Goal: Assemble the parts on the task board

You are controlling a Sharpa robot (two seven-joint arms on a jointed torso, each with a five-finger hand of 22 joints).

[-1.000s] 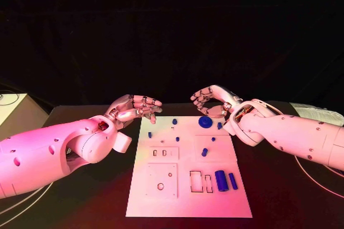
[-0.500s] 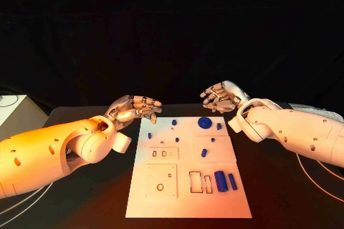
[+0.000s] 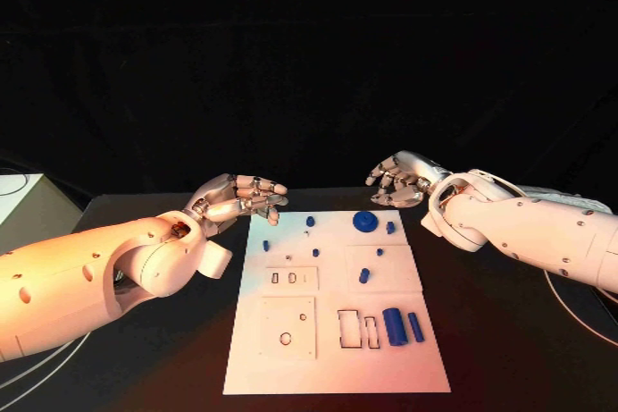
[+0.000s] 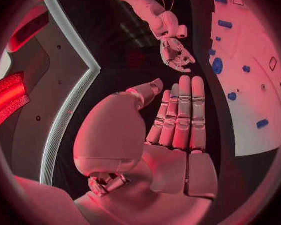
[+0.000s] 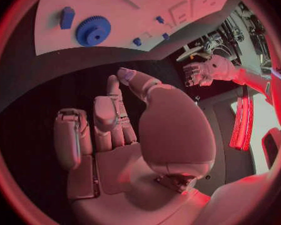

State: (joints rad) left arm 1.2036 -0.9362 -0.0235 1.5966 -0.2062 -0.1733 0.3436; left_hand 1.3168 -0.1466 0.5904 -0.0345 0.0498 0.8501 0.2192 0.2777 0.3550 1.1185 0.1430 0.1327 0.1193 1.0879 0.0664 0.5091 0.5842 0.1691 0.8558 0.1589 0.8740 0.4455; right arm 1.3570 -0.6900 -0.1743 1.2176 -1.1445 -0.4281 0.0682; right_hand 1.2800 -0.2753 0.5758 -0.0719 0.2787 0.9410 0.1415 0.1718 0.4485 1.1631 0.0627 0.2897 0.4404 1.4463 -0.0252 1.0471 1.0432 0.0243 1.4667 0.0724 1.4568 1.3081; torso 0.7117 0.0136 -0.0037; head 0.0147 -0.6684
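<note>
The left arm [image 3: 90, 282] comes in from the lower left of the frame. Its left hand [image 3: 241, 198] holds nothing, fingers loosely bent. The right arm [image 3: 535, 229] comes from the right. The right hand [image 3: 402, 180] is empty too, fingers curled a little.

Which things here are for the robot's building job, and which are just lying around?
For the job:
- flat white task board
- round blue toothed gear
- two blue cylinders
- small blue pegs
- left hand and right hand, both holding nothing

Just lying about:
- pale box beside the table
- black table
</note>
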